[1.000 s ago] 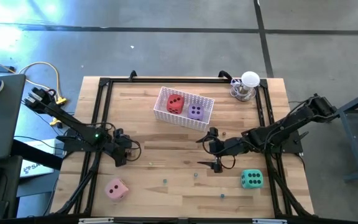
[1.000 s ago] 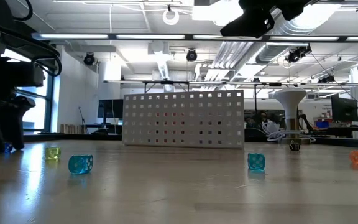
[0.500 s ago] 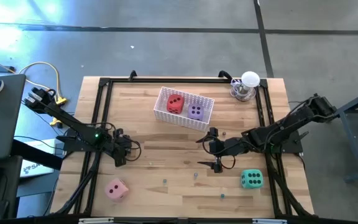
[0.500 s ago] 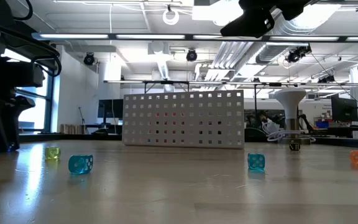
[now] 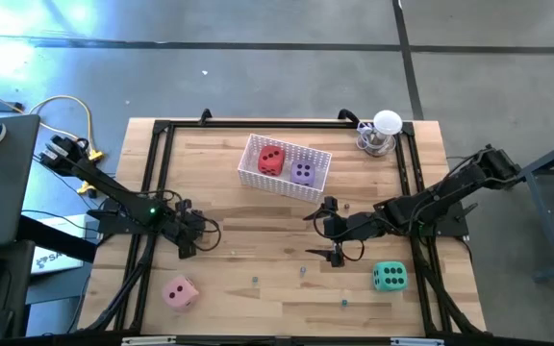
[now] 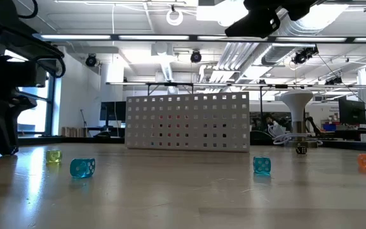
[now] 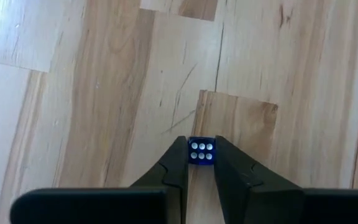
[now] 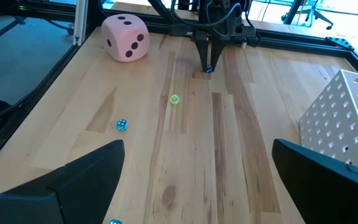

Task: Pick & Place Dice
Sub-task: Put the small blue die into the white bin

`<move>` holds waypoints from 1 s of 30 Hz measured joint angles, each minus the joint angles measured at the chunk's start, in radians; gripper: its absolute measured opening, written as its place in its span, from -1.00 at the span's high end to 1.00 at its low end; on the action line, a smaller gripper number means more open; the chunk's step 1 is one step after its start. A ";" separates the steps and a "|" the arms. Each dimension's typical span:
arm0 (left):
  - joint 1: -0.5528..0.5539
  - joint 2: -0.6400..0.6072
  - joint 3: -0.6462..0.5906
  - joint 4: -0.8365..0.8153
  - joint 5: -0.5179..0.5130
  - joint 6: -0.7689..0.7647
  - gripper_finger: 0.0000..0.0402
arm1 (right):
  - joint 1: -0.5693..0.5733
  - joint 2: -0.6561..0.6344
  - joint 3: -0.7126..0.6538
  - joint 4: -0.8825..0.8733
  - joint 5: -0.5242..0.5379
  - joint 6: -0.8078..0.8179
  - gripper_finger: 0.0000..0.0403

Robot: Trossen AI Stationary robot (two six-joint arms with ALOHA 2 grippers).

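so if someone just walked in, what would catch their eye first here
Probably the white basket near the table's far middle, with the red die and purple die already inside. Next, the pink die and green die out on the near wood. Closer in, the left gripper is shut on a tiny blue die.

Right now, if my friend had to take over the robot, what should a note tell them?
Left pincer: down at the table, shut on a small blue die.
Right pincer: open, empty, over mid-table.
Done: red die and purple die sit in the white basket.
Left: pink die at the table's near-left, green die at near-right, both still on the wood.
Small loose dice also lie around, such as a yellow-green one and a light blue one.
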 joint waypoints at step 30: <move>0.546 -0.001 0.250 0.448 -0.061 0.503 0.72 | -0.116 0.000 0.000 0.040 -0.003 -0.160 -0.99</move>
